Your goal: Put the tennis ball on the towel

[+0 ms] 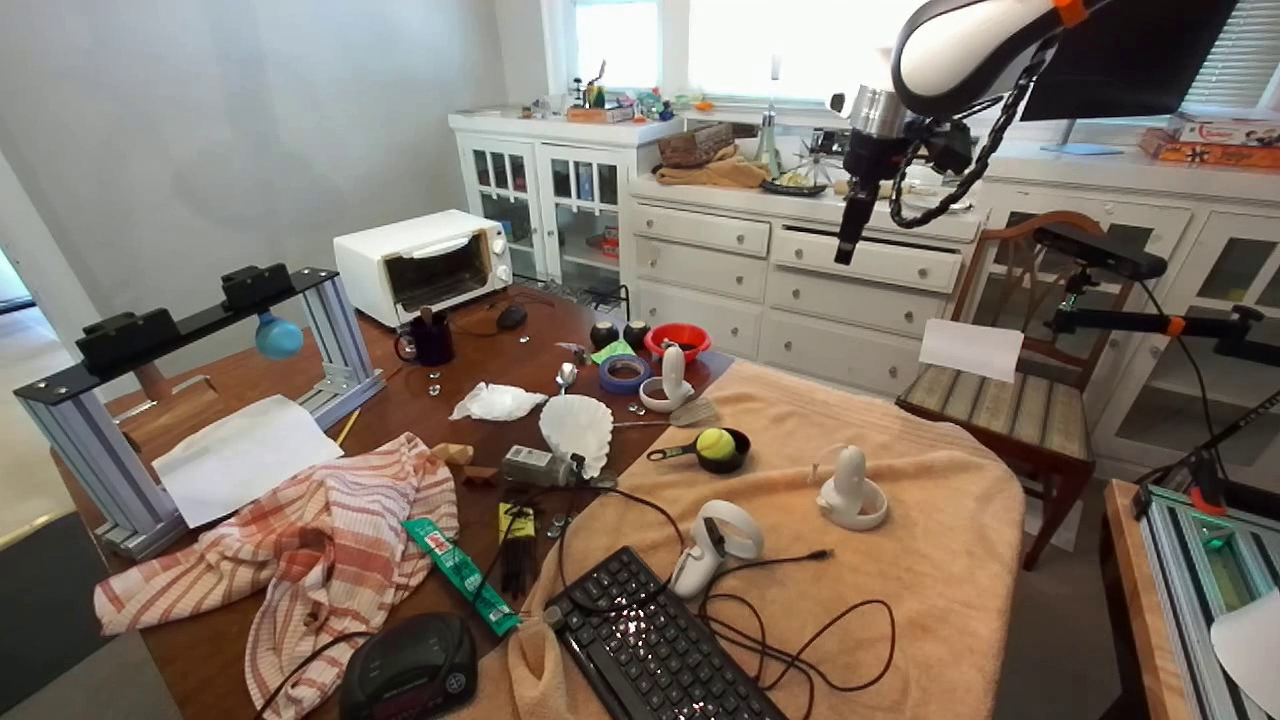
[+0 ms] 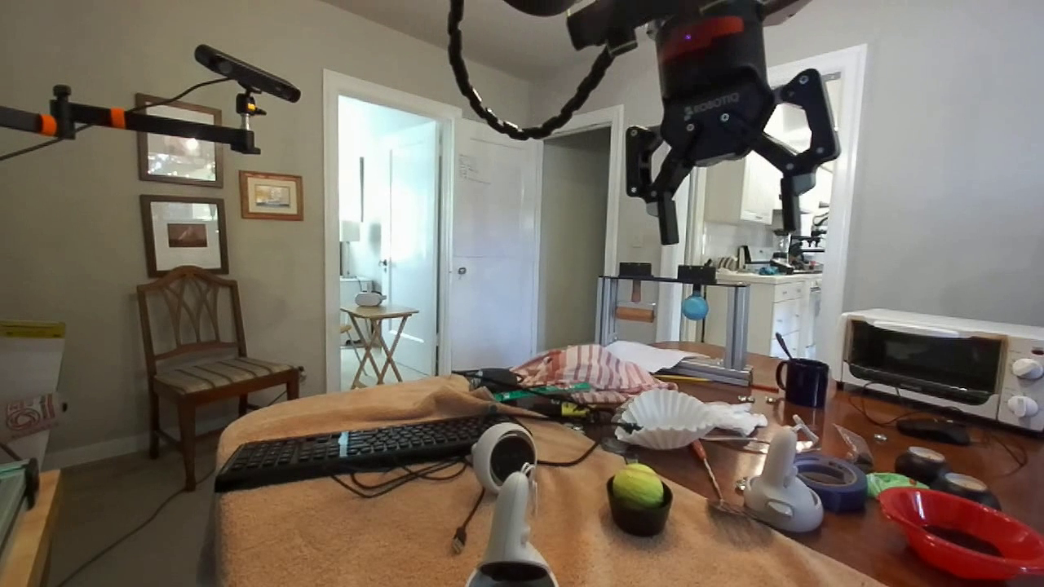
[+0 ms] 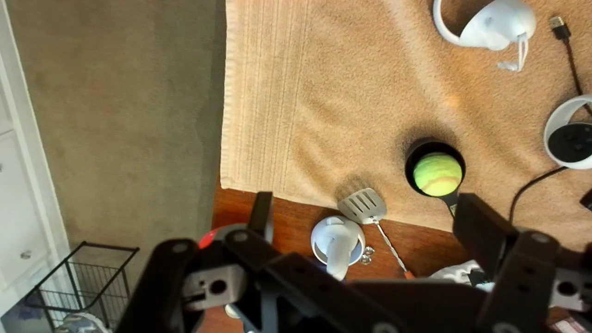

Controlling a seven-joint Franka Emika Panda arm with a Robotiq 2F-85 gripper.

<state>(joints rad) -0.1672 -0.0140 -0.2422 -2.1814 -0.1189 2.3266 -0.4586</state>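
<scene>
Hand (image 2: 730, 226) released — fingers spread well apart, pointing down, high above the tabletop (image 3: 296, 222). Tennis ball (image 3: 437, 175) is below the hand and well apart from it, sitting inside a black measuring cup (image 2: 640, 519); cup stands on the tan towel (image 3: 347, 101), which covers part of the tabletop. In the wrist view, ball and cup lie ahead of the fingertips, nearer the finger at the picture's right; that finger hides part of the cup's handle.

Also below the hand: spatula (image 3: 363, 206), ahead of the gap between the fingers, its head over the towel's edge, its shaft over the tabletop. White controller (image 3: 339, 259) just beside the spatula head, in line with the same gap. Second controller (image 3: 492, 25) on the towel, farther ahead of the hand than the ball. Third controller (image 3: 573, 143) and a cable (image 3: 562, 32) on the towel too, out past the finger at the wrist view's right. Red bowl (image 2: 930, 538) shows there only in part, behind the finger at the left.

In an exterior view: keyboard (image 2: 367, 448) on the towel, lower than the hand and off to its side. Farther back behind the hand — light blue ball (image 2: 695, 307) hanging from a metal frame (image 2: 740, 330), striped cloth (image 2: 583, 368) in a heap, dark mug (image 2: 806, 383), toaster oven (image 2: 930, 359).
</scene>
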